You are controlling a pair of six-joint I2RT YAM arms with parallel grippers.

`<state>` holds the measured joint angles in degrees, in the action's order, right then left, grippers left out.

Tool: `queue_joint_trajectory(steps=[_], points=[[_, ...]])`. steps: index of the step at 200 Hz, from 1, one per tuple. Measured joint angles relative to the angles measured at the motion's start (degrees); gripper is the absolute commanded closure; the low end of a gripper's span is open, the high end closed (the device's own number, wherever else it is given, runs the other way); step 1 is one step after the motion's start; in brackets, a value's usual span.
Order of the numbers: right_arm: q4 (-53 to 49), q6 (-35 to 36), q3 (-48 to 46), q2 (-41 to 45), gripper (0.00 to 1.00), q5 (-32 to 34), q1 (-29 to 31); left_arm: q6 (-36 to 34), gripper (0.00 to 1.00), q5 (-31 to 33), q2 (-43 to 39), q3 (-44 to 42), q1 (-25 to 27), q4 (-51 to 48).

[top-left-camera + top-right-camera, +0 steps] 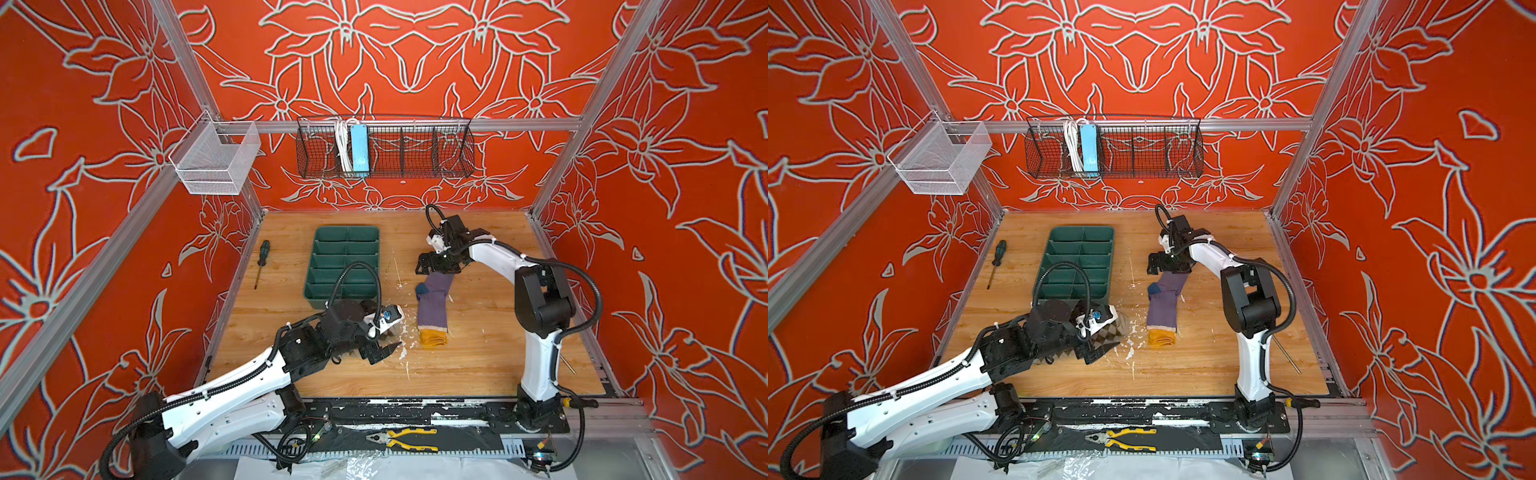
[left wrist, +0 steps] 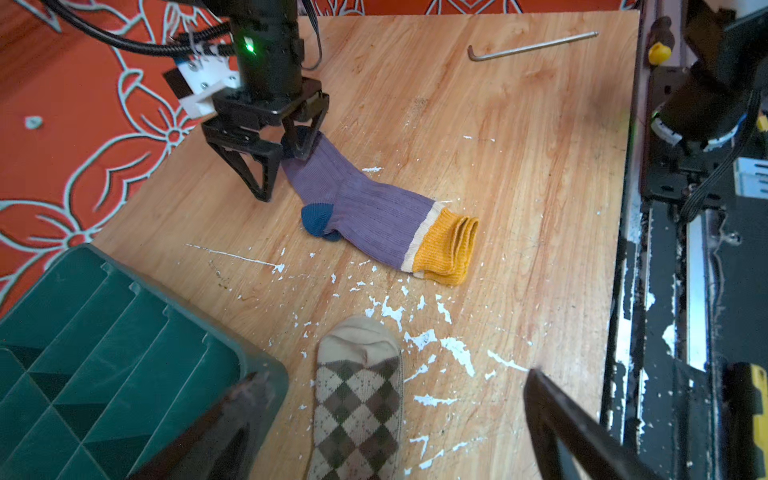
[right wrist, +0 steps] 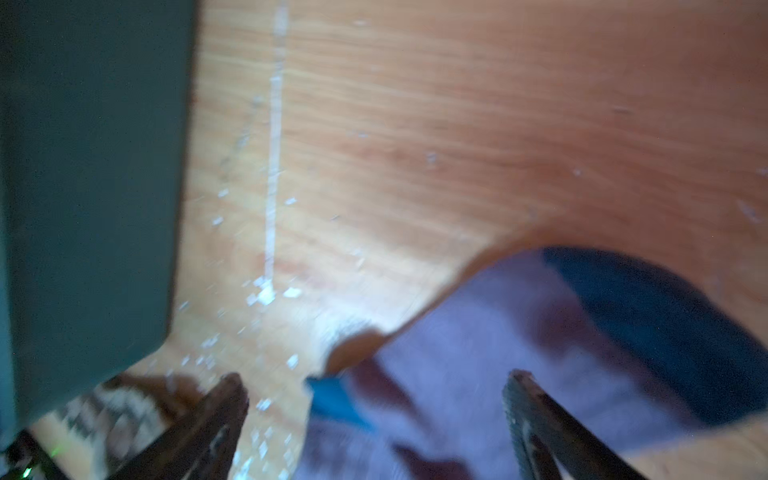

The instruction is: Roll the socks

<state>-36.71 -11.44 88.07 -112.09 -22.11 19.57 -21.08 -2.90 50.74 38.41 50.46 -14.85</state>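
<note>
The purple ribbed sock (image 1: 434, 305) (image 1: 1163, 307) (image 2: 365, 208) lies flat mid-table, its yellow cuff toward the front and its teal toe toward the back. My right gripper (image 1: 436, 270) (image 2: 282, 174) (image 3: 374, 376) stands open and points down over the toe end, with the fabric between its fingers and one fingertip (image 2: 301, 151) at the toe. The beige argyle sock (image 1: 1115, 332) (image 2: 357, 399) lies left of the purple one, partly hidden under my left arm. My left gripper (image 2: 394, 374) is open and hovers by the argyle sock, well above the table.
A green divided tray (image 1: 345, 266) (image 2: 104, 353) sits at the back left, close to my left gripper. A screwdriver (image 1: 262, 259) lies at the left edge and a hex key (image 1: 567, 363) (image 2: 532, 43) at the right. Pliers (image 1: 407, 438) rest on the front rail. White flecks dot the wood.
</note>
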Motion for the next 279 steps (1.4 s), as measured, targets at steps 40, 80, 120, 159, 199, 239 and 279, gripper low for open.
queue_joint_trajectory(steps=[40, 80, 120, 159, 199, 239, 279], points=[[1.5, 2.6, -12.2, 26.5, 0.02, 0.2, -0.6, -1.4, 0.11, -0.5, 1.6, 0.0, 0.2, 0.4], [8.0, 13.1, -34.6, 56.5, 0.05, 2.9, 5.2, -6.0, 0.16, -4.0, -2.8, -2.4, 0.2, 1.6], [6.2, 29.7, -46.1, 66.6, 0.12, 8.7, 14.8, -13.4, 0.16, -5.6, -9.2, -6.6, 0.3, 0.3], [6.8, 43.2, -49.6, 57.7, 0.14, 19.3, 26.3, -18.1, 0.16, -4.6, -10.8, -6.7, 0.3, -1.3], [11.9, 51.5, -53.4, 48.5, 0.16, 26.2, 31.8, -19.7, 0.16, -3.7, -11.7, -6.8, 0.5, -1.4], [18.5, 54.4, -55.2, 41.8, 0.24, 30.0, 32.5, -20.6, 0.16, -3.2, -11.6, -7.1, 0.5, -1.6], [23.0, 55.3, -55.2, 36.9, 0.42, 32.5, 32.6, -20.9, 0.17, -3.1, -11.1, -7.1, 0.5, -1.6]])
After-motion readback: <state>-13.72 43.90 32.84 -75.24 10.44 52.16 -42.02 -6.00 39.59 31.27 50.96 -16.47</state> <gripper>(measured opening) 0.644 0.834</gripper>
